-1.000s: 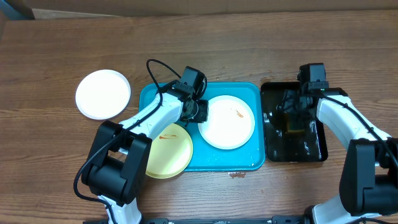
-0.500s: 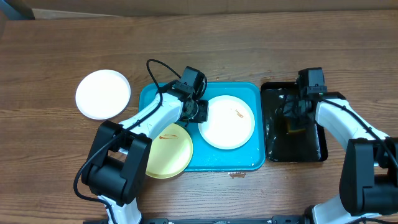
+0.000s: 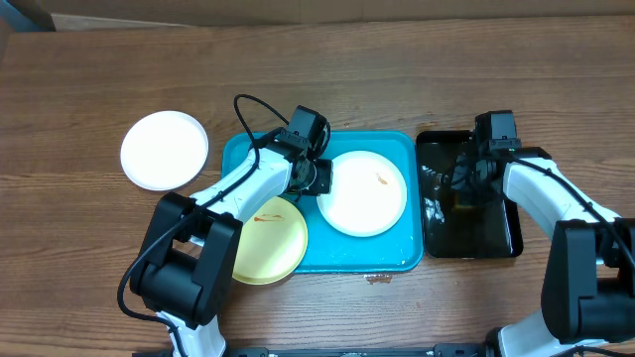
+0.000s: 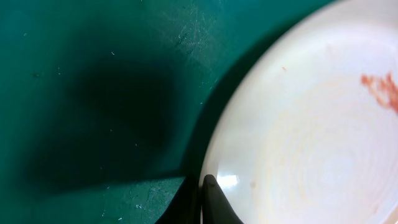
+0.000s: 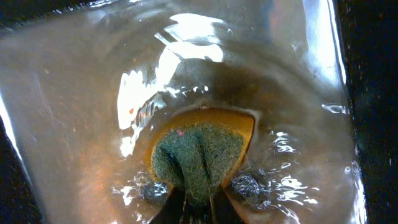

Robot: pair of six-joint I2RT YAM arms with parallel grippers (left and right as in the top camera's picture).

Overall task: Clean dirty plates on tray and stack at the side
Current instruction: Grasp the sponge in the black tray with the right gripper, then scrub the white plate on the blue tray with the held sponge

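Brown wood-grain table (image 3: 397,69); narrow black tray (image 3: 499,243) toward the right edge, holding shallow glinting water (image 5: 87,130) with a yellow sponge (image 5: 199,149), green scouring face showing, in it; small reddish-brown spot (image 3: 377,279) near the front edge.

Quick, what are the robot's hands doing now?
Left gripper: cannot tell, fingertip at rim of white plate.
Right gripper: closed on the sponge.

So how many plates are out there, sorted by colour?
White plates: 2
Yellow-green plate: 1
Total: 3
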